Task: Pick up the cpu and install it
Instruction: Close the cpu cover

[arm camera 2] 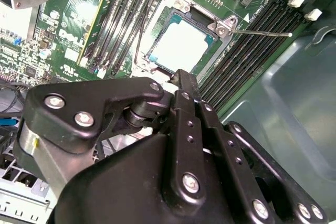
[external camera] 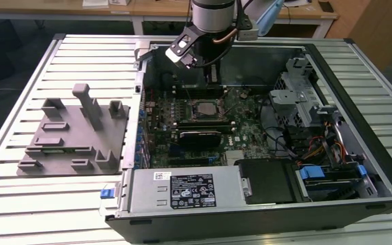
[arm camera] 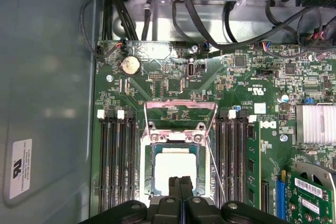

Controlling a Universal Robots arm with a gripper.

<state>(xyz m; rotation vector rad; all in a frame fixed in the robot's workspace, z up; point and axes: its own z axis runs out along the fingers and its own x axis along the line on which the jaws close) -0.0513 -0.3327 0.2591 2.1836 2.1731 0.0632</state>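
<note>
The jaws are closed tip against tip, with nothing visible between them. In both wrist views the cpu (arm camera: 176,167) (arm camera 2: 181,45) lies flat in the open socket (arm camera: 148,139), directly beneath the jaw tips. The hinged load plate (arm camera: 181,109) stands raised on the side of the cpu away from the jaws.

Handling judgement: the part is probably light, rigid and thin, with a smooth, slippery metal top and a fragile contact side. Grip two opposite edges of the rim only, and keep it level.

Grey fixture tray (external camera: 80,135) beside open computer case (external camera: 250,223).
</note>
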